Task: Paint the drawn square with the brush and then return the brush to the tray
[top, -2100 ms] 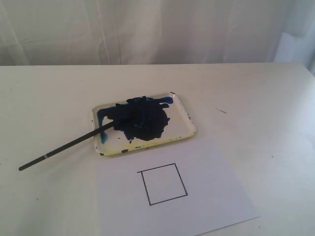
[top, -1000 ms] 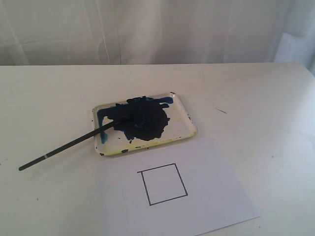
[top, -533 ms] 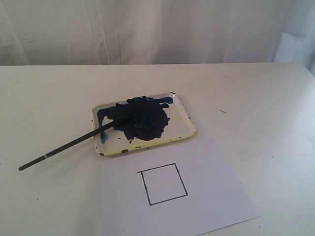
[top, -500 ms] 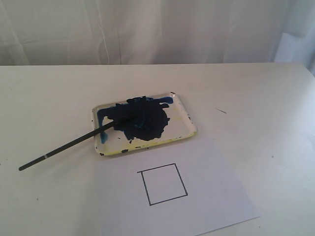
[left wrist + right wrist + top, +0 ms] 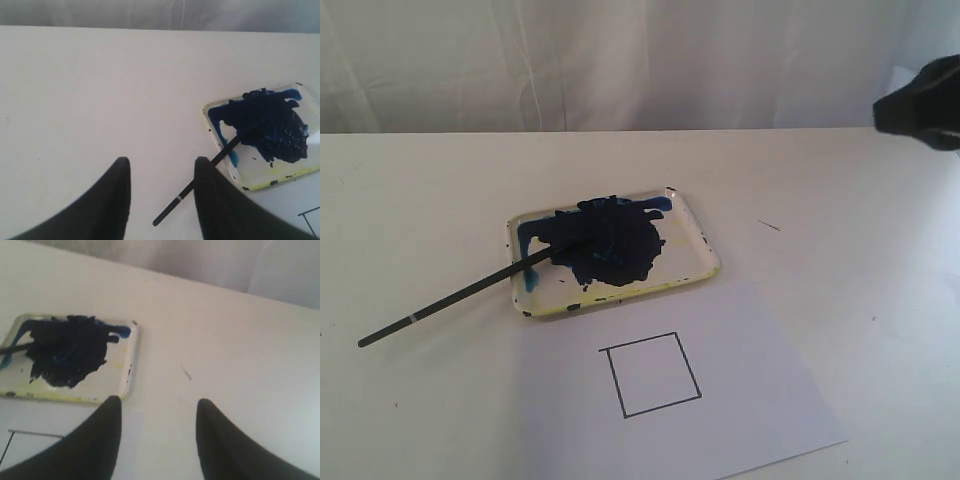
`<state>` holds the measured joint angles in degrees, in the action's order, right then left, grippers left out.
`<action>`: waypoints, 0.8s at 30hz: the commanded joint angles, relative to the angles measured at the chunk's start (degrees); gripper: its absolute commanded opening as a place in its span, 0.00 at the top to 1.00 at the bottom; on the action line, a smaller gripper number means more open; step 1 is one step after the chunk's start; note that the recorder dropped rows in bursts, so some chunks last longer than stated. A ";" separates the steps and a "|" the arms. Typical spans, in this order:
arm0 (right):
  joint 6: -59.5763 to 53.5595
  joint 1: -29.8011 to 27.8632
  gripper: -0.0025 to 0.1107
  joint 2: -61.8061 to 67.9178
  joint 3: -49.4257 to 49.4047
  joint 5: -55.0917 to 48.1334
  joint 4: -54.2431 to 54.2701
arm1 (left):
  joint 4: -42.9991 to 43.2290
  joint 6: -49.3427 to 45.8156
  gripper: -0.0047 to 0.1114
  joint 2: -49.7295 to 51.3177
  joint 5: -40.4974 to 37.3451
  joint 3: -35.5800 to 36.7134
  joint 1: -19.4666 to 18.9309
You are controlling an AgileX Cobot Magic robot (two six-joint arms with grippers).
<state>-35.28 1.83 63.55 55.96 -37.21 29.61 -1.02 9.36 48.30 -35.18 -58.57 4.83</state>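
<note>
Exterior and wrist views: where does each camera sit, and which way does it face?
Exterior: off the arms, raised, looking down across the table at tray, brush and drawn square; a blurred arm part shows at right.
Left wrist: on the left arm, facing down past the open left gripper at brush and tray.
Right wrist: on the right arm, past the open right gripper at the tray.
Shared: all three show the tray.

A plain white tabletop (image 5: 420,180) runs across, a pale pleated curtain (image 5: 620,60) hangs behind it, a white rectangular paper sheet (image 5: 760,380) lies flat and askew up front, and a tiny dark sliver (image 5: 769,225) sits beyond its far corner.
</note>
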 commanded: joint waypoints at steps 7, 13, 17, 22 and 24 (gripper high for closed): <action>-6.03 7.39 0.41 11.86 4.21 -7.66 0.16 | -0.21 -0.40 0.56 11.10 -0.56 -0.87 -0.11; -6.02 10.15 0.46 18.05 7.17 -10.50 -3.19 | -0.21 -0.93 0.64 16.54 -1.91 -3.53 -0.11; -6.02 11.88 0.51 21.83 9.34 -10.28 -4.62 | -0.47 -1.81 0.66 20.02 -3.24 -5.42 -0.11; -6.02 14.34 0.53 26.37 10.37 -6.99 -8.14 | -0.47 -4.04 0.66 24.10 -2.96 -5.55 -0.11; -6.02 15.15 0.56 27.96 10.37 -5.95 -9.47 | -0.47 -4.04 0.66 25.78 -2.61 -5.55 -0.11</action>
<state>-41.38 15.97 89.49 65.94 -45.06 22.26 -0.92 6.03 72.37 -37.21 -63.76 4.83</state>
